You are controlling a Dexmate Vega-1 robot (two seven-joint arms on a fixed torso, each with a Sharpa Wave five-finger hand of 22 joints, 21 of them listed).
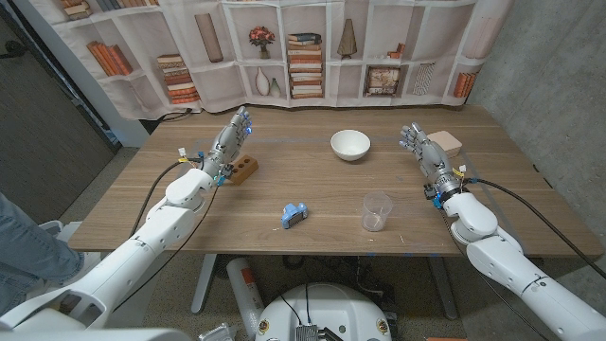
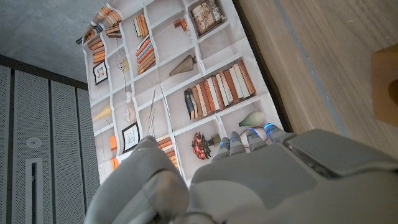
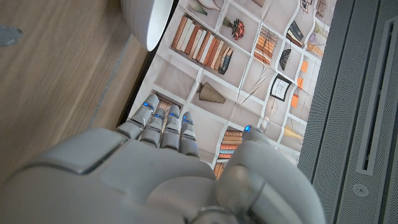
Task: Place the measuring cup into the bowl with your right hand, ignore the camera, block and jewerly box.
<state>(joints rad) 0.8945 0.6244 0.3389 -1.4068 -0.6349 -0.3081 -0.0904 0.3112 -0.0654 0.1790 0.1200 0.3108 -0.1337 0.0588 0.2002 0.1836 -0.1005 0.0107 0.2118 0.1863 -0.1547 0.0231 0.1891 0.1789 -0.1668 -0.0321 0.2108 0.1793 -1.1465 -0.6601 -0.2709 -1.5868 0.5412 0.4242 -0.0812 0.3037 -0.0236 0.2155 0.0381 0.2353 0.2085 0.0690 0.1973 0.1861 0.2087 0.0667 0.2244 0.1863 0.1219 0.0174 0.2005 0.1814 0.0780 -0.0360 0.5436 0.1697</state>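
Right wrist view. Palm of the right hand point(image 3: 155, 180) occupied the foreground, its fingers point(image 3: 163, 124) extended side by side w/ blue lights at the tips; thumb point(image 3: 258, 168) stood apart from them, also blue-tipped. Nothing lay in the hand. Beyond the fingertips hung a printed bookshelf backdrop point(image 3: 249, 56) showing books, vases & framed pictures. The wooden table point(image 3: 56, 81) ran alongside the hand. Part of the white bowl point(image 3: 146, 22) rested on the table near the backdrop, well apart from the fingers. A grey perforated wall panel point(image 3: 360, 93) adjoined the backdrop.
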